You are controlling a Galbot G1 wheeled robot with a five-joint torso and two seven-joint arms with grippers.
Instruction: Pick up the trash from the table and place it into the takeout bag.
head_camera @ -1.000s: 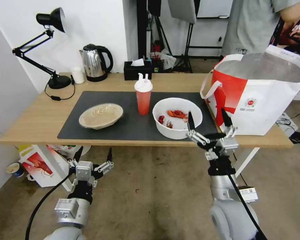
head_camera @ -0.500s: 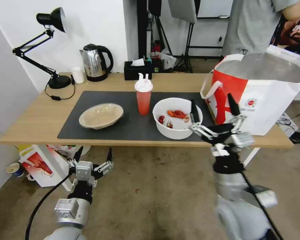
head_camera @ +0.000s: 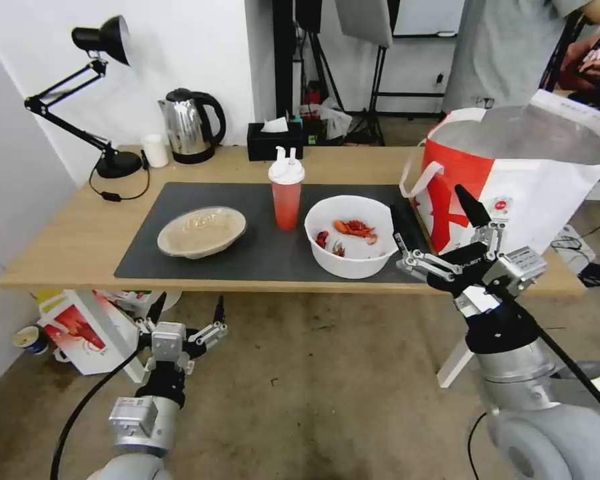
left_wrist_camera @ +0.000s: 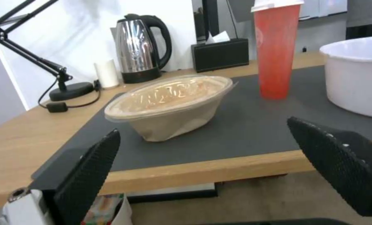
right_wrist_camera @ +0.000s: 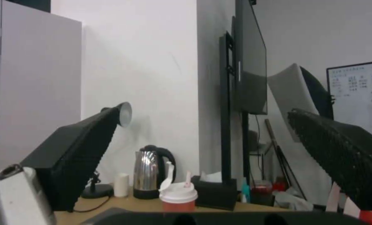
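A: Why is the right pincer (head_camera: 439,222) hanging where it is?

B: It is hovering with its fingers spread wide and nothing between them, just off the near edge of the tabletop (head_camera: 67,247), between the bowl (head_camera: 353,235) and the bag (head_camera: 513,187). That looks like a staging spot, since the bowl of crayfish shells is the trash nearest the bag.

A: And the bag itself?

B: It is standing on the right end of the tabletop with its foil-lined mouth open upward, so anything lifted can be dropped in from above. All three leftovers are sitting on the dark mat (head_camera: 260,250): the tan container (head_camera: 201,231) on the left, the red cup (head_camera: 287,195) in the middle, the bowl on the right. Nothing is in the bag yet, as far as can be judged.

A: What is the left pincer (head_camera: 185,312) doing?

B: It is waiting low, below the tabletop's near edge on the left, also wide open and empty. Its wrist camera is looking straight at the container (left_wrist_camera: 171,104).

A: What is differing from a second ago?

B: The right arm is swinging rightward and tilting: the pincer was in front of the bowl's right rim, and now it is sitting closer to the bag, with its far finger over the bag's red face. The trash, the bag and the left arm are staying put.
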